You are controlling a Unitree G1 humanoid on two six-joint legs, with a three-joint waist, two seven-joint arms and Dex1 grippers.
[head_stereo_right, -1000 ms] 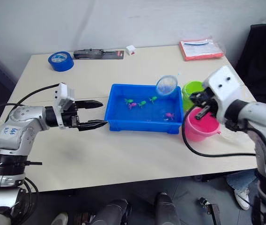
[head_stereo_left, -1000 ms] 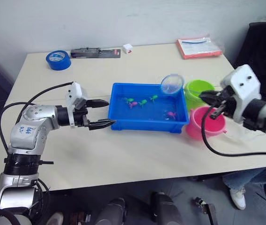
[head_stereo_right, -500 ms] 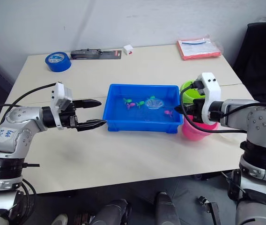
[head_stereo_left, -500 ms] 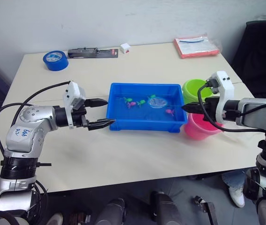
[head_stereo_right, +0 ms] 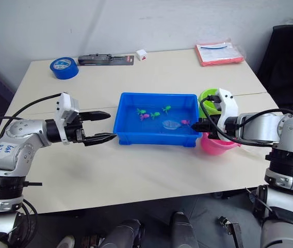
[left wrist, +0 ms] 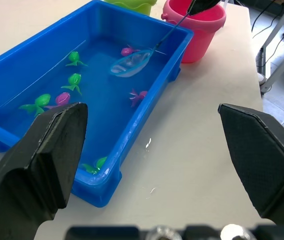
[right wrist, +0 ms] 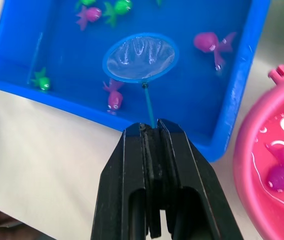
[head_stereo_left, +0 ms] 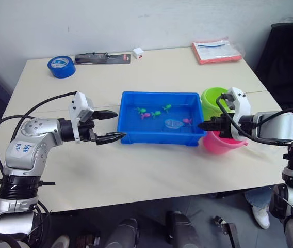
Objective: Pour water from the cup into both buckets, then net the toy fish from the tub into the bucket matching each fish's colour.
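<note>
The blue tub (head_stereo_left: 161,138) sits mid-table and holds water with several small pink and green toy fish (right wrist: 209,42). A small net (right wrist: 140,56) with a blue hoop lies low in the tub, near a pink fish. My right gripper (head_stereo_left: 203,125) is shut on the net's thin handle, at the tub's right end above the pink bucket (head_stereo_left: 224,144). A pink fish (right wrist: 280,176) lies in that bucket's water. The lime green bucket (head_stereo_left: 214,97) stands just behind it. My left gripper (head_stereo_left: 119,124) is open and holds nothing, just left of the tub. The cup is out of view.
At the table's far edge lie a blue tape roll (head_stereo_left: 60,65), a black tool (head_stereo_left: 102,58), a small white box (head_stereo_left: 137,52) and a red folder (head_stereo_left: 218,50). A black chair (head_stereo_left: 291,51) stands at the right. Bare tabletop runs in front of the tub.
The net came down from above the tub's far right corner into the tub, then slid nearer the front wall. My right gripper sank toward the pink bucket. The left arm stayed put.
</note>
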